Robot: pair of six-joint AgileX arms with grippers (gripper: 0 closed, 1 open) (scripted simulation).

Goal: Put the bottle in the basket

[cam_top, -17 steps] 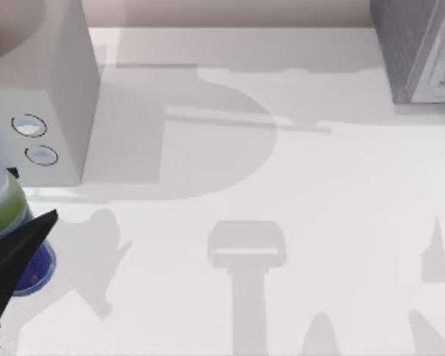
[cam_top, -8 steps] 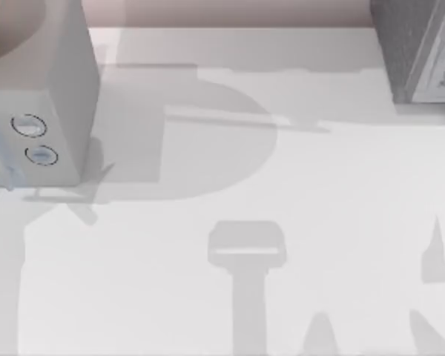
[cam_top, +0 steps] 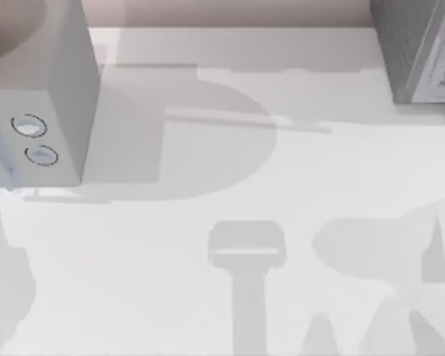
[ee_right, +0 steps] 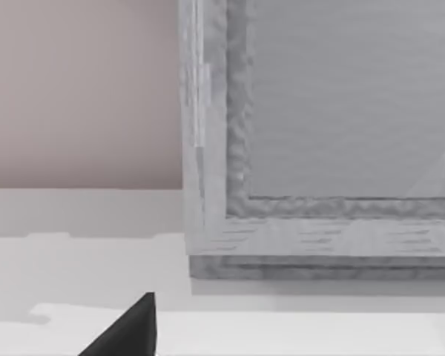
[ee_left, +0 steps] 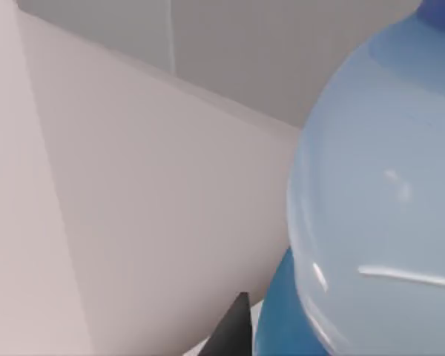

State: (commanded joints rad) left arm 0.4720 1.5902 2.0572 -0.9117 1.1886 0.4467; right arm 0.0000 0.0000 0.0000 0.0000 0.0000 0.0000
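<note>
Left: smooth box (cam_top: pixel 52 81), pale grey, flat-sided, two round glassy insets.
Bottle (ee_left: pixel 378 193) just beside left gripper (ee_left: pixel 233 334), next to a plain pale wall (ee_left: pixel 133 208): glossy, rounded, clear pale-blue shoulder, blue cap, deeper blue below.
Centre: table (cam_top: pixel 208 185), matt white.
Right: rough box (cam_top: pixel 411 44), grey, grainy, framed edge. Right gripper (ee_right: pixel 130 330) near it, above table.
Jaws, both: cannot tell.

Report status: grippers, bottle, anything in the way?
Left gripper close against the bottle, grip unconfirmed. Right gripper low over the table, facing a grey box. No basket sighted.
</note>
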